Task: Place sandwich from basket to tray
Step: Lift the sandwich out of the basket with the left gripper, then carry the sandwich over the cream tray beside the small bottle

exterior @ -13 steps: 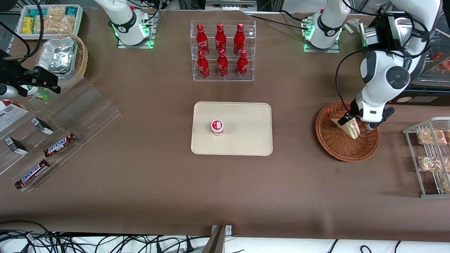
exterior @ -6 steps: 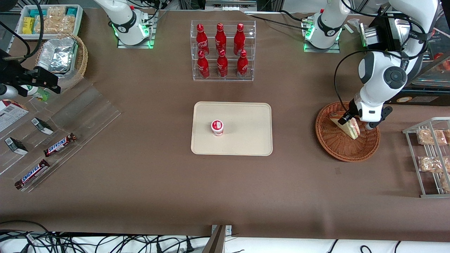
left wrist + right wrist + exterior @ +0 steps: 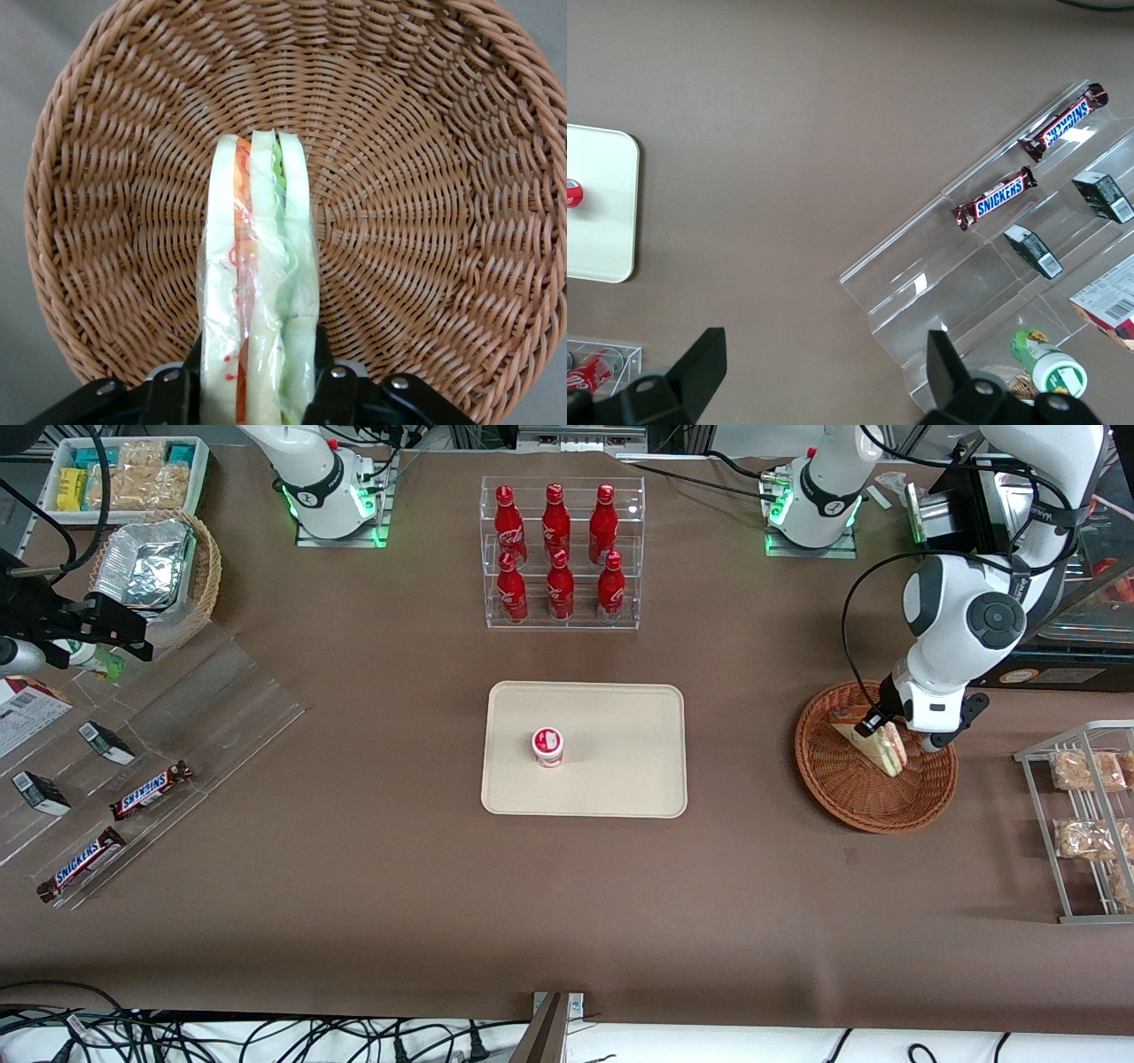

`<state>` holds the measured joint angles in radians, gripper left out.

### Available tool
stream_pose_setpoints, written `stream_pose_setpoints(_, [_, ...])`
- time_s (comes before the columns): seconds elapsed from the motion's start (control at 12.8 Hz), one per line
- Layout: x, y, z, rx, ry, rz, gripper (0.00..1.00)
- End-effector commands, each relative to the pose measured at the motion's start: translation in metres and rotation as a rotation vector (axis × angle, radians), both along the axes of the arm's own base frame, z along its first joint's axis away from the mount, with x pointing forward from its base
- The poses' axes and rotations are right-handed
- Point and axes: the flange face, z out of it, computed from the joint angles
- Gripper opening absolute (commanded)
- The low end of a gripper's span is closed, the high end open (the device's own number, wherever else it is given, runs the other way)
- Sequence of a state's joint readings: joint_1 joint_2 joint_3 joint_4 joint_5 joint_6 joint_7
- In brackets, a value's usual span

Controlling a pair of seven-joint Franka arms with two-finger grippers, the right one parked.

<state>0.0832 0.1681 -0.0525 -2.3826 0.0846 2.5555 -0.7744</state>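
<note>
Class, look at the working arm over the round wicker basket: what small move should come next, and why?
Probably a straight lift. The gripper is shut on the wrapped triangular wedge sandwich, which still sits low within the reddish-brown woven wicker basket. Raising it above the rim should come before carrying it sideways to the cream-beige rectangular tray, where a small red-and-white cup already stands.

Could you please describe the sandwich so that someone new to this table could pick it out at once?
Find the round reddish-brown wicker basket toward the working arm's end of the table. The sandwich stands in it on edge, clamped in the gripper. It is the only clear-wrapped wedge of pale bread with green and orange filling.
</note>
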Motion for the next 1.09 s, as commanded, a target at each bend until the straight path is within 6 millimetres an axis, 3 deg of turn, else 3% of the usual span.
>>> stream_pose_setpoints(0.0, [0.002,-0.006,0.007,0.015,-0.010,-0.015,0.36])
stream_pose_setpoints(0.31, [0.023,-0.018,0.034,0.031,0.045,-0.043,0.33])
stream_pose_setpoints(0.47, [0.037,-0.029,0.059,0.038,0.093,-0.092,0.33])
stream_pose_setpoints(0.62, [0.054,-0.035,0.098,0.045,0.147,-0.160,0.34])
stream_pose_setpoints(0.78, [0.066,-0.061,0.126,0.041,0.140,-0.223,0.34])
stream_pose_setpoints(1.01, [0.073,-0.120,0.163,0.034,0.100,-0.326,0.34])
